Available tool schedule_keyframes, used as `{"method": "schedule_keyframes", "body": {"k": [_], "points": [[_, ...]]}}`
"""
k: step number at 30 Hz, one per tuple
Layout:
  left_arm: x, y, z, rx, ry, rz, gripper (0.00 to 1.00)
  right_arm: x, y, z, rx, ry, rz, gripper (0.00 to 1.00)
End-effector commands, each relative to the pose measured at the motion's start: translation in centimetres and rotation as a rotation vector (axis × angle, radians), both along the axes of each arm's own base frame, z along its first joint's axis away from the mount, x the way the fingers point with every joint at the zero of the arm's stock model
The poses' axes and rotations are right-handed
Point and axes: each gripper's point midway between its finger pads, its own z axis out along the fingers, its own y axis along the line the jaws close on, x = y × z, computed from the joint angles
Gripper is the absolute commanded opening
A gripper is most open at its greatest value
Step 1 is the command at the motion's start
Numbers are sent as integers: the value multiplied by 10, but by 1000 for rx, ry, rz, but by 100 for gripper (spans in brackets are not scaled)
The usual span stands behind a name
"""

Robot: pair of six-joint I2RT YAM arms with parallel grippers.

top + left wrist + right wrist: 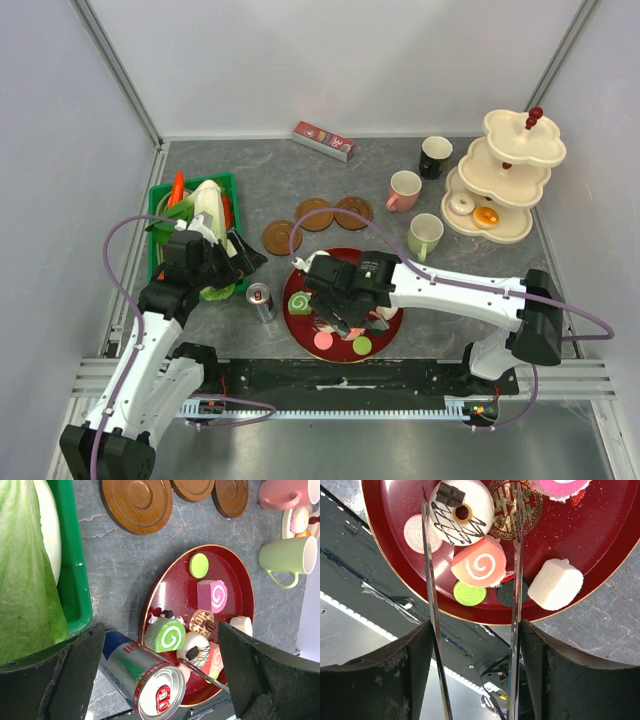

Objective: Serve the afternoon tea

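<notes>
A grey stone counter (250, 170) is seen from above. Left of the red tray (310, 335), a green crate (158, 215) is packed with vegetables, with a pale leafy cabbage (25, 570) on top. Well to the right of the tray and behind it is a cream three-tier stand (505, 170). Its lowest tier holds a white donut (460, 203) and an orange donut (487, 216). The round tray itself holds small toy pastries. Among them are a green swirl roll (165, 635), a pink square swirl (212, 595), a chocolate-striped white donut (461, 511), a salmon swirl roll (479, 565), a white block (555, 584) and a green macaron (199, 565). Between tray and stand are a black mug (435, 157), a pink mug (404, 190) and a pale green mug (425, 235) nearest the tray. Three brown saucers (314, 213) lie just behind the tray. A drink can (261, 300) is just to its left. The right claw (475, 625) reaches over the tray from the right, clamped on metal tongs (516, 580). The tong blades are apart, one on either side of the salmon roll. The left claw (161, 630) hangs above the can, spread wide, holding nothing.
</notes>
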Motion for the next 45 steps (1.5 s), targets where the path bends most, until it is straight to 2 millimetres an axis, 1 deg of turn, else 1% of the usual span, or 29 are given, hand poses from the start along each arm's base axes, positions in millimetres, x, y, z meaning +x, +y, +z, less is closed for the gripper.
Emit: {"method": "schedule_keyframes", "body": {"k": [1,13,19,25,29,33,35,37,39,41,43,45], "points": [[3,-3,6,-20,-21,2,99,1,13,12,33,-14,36,74],[3,-2,4,-17,-18,8,99,-2,14,8,11,-11,55,72],[3,-2,5,-18,-19,6,99,-2,15,9,-2,-20,54,69],[3,-3,4,-17,-18,5,99,3,14,20,8,-53,24,65],[3,-2,5,-19,-19,5,99,8,12,31,29,-87,-5,59],[3,-2,5,-18,-21,6,99,16,8,51,67,-145,-49,57],[2,-3,5,-20,-22,4,99,22,5,65,90,-184,-83,55],[2,-3,7,-22,-26,1,99,32,1,82,122,-231,-132,53],[1,-5,8,-26,-29,-8,99,46,-6,100,162,-271,-196,51],[1,-4,8,-26,-29,-6,99,64,-18,118,207,-315,-276,50],[2,-4,9,-24,-36,-3,99,85,-35,138,248,-367,-367,49],[2,-4,10,-26,-40,-4,99,106,-55,153,285,-397,-452,48]]}}
